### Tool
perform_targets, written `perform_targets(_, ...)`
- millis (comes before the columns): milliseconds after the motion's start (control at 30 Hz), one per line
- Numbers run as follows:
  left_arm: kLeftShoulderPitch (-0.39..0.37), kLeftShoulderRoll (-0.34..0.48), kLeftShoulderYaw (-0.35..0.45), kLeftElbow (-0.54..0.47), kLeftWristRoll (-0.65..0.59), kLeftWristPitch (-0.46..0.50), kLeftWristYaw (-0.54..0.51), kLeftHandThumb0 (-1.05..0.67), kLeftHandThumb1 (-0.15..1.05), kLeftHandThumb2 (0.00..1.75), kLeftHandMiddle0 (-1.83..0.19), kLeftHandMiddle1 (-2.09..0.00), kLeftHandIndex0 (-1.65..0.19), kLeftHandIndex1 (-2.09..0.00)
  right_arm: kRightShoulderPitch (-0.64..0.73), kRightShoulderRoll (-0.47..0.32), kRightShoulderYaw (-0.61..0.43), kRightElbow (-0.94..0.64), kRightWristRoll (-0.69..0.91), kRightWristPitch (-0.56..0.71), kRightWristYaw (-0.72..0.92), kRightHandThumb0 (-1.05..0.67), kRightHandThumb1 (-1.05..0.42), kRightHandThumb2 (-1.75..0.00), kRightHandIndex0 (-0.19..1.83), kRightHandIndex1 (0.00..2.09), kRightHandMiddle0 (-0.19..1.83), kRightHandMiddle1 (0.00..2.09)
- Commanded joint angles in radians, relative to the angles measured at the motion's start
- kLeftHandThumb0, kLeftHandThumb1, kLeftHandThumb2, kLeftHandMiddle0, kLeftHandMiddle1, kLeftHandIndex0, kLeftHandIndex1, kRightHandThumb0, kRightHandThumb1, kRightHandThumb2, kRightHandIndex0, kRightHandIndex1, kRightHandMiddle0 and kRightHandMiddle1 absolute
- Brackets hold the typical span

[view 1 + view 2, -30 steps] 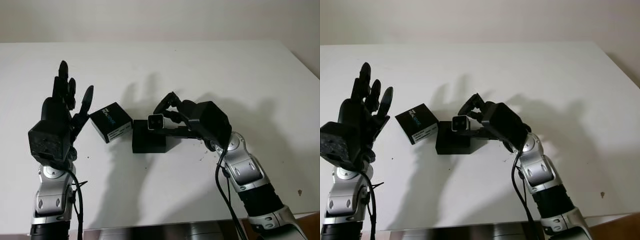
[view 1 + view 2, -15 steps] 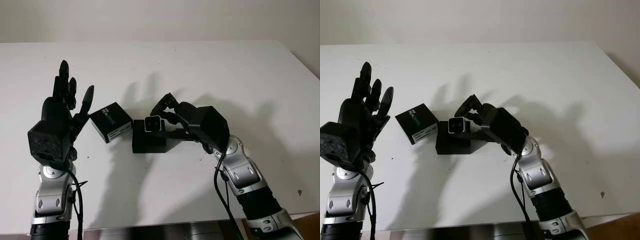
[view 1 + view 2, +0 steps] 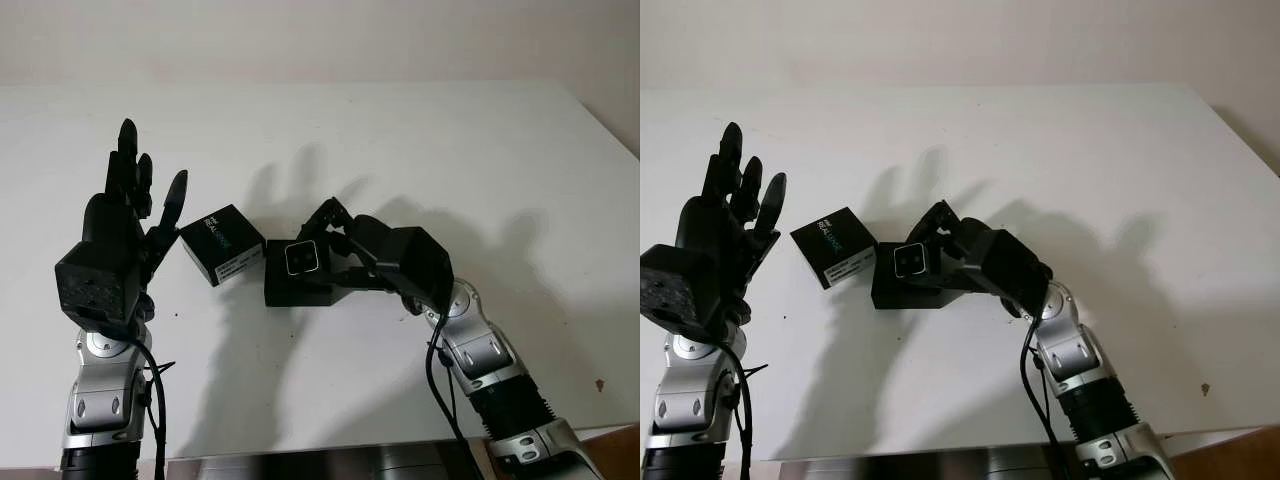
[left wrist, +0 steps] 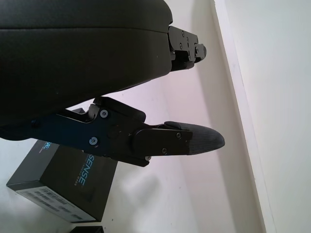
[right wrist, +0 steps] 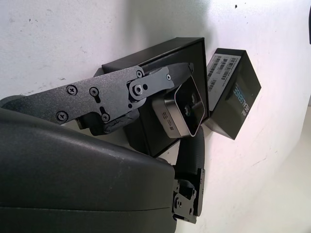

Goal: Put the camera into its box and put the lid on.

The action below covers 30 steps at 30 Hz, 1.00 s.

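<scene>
A small silver camera is pinched in my right hand, right over the open black box in the middle of the table. In the right wrist view the camera hangs over the box between my fingers. The black lid, with white lettering and a label, lies tilted just left of the box, also seen as the lid in the left wrist view. My left hand is raised, open, left of the lid.
The white table stretches wide behind and to the right of the box. Its front edge runs close to my arms. A pale wall rises behind the table's far edge.
My right hand has lowered and shifted left with the camera, bringing it down onto the box opening. The left hand and the lid have stayed still.
</scene>
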Motion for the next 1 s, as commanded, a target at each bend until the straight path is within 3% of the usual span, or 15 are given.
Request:
perform_targets(0,-0.004,0.001,-0.008,0.001,0.003,-0.013,0.001,-0.61,1.05,0.36,-0.09,-0.05,-0.01,-0.05,-0.015,0.01,-0.002,0.024,0.005,-0.008,0.0,-0.4,-1.05,-0.1,0.19,0.02,0.18,1.87)
perform_targets(967,-0.003,0.005,-0.011,0.011,0.004,-0.027,-0.001,-0.61,1.05,0.37,-0.09,-0.05,-0.01,-0.05,0.004,0.073,0.017,0.082,-0.018,0.02,-0.066,-0.39,-1.05,-0.18,0.16,0.05,0.17,1.9)
